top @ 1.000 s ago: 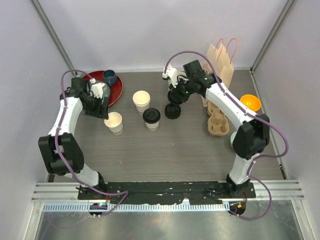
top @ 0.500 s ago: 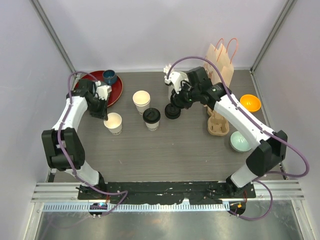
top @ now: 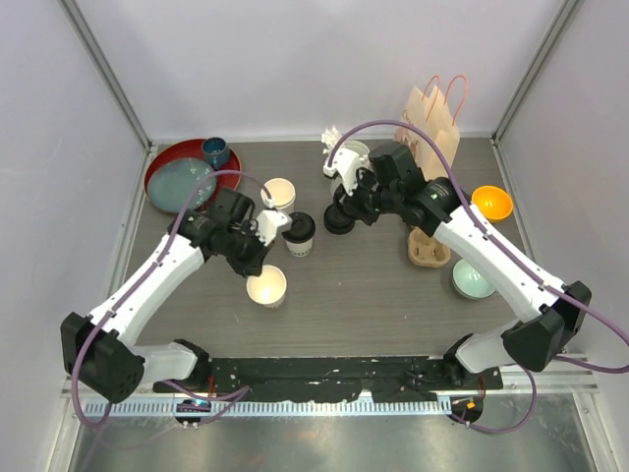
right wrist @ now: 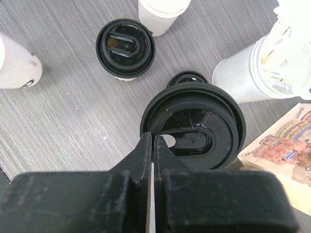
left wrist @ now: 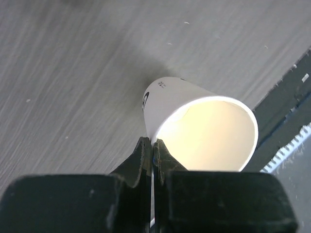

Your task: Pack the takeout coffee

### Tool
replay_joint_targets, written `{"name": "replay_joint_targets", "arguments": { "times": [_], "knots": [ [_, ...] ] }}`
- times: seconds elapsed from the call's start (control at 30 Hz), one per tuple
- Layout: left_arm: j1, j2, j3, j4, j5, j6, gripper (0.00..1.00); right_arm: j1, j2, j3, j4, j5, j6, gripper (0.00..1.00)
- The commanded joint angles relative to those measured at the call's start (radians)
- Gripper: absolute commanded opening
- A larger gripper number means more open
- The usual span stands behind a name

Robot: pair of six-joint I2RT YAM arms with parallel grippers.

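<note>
My left gripper (top: pixel 259 265) (left wrist: pixel 153 144) is shut on the rim of an open white paper cup (top: pixel 267 286) (left wrist: pixel 194 121), which hangs tilted above the table. A second open cup (top: pixel 279 195) (right wrist: pixel 160 10) stands further back. A cup with a black lid on it (top: pixel 299 233) (right wrist: pixel 125 47) stands between them. My right gripper (top: pixel 346 208) (right wrist: pixel 153 141) is shut on the edge of a loose black lid (top: pixel 338 220) (right wrist: pixel 199 124), held just right of the lidded cup. Another dark round piece (right wrist: pixel 187 77) shows under the held lid.
A white cylinder of white sticks (top: pixel 344 157) (right wrist: pixel 243 73) stands behind the right gripper. The tan cup carrier (top: pixel 428 246) and paper bag (top: pixel 432 113) are at the right, with an orange bowl (top: pixel 491 202) and pale bowl (top: pixel 472 279). A red tray (top: pixel 169 175) sits far left.
My left gripper left the red tray, shut on the cup's rim and carried the cup right and toward the near edge. The right gripper stayed shut on the lid, lifting it and moving it a little sideways.
</note>
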Motion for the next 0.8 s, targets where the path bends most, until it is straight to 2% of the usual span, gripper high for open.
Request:
{"name": "replay_joint_targets", "arguments": {
  "times": [0.0,0.2,0.3,0.47,0.77],
  "knots": [
    [-0.169,0.014,0.035,-0.026,-0.034,-0.009,0.00,-0.001,-0.070,-0.010,-0.008,0.036,0.029,0.01],
    [-0.381,0.189,0.194,0.005,-0.114,-0.044,0.00,-0.105,-0.072,-0.007,-0.046,0.037,0.060,0.01],
    [-0.417,0.299,0.256,0.049,-0.116,-0.050,0.00,-0.140,-0.087,-0.016,-0.062,0.032,0.090,0.01],
    [-0.422,0.468,0.398,0.080,-0.124,-0.076,0.00,-0.179,-0.136,-0.034,-0.071,0.062,0.121,0.01],
    [-0.422,0.571,0.480,0.121,-0.146,-0.067,0.00,-0.206,-0.141,-0.031,-0.117,0.066,0.166,0.01]
  ]
}}
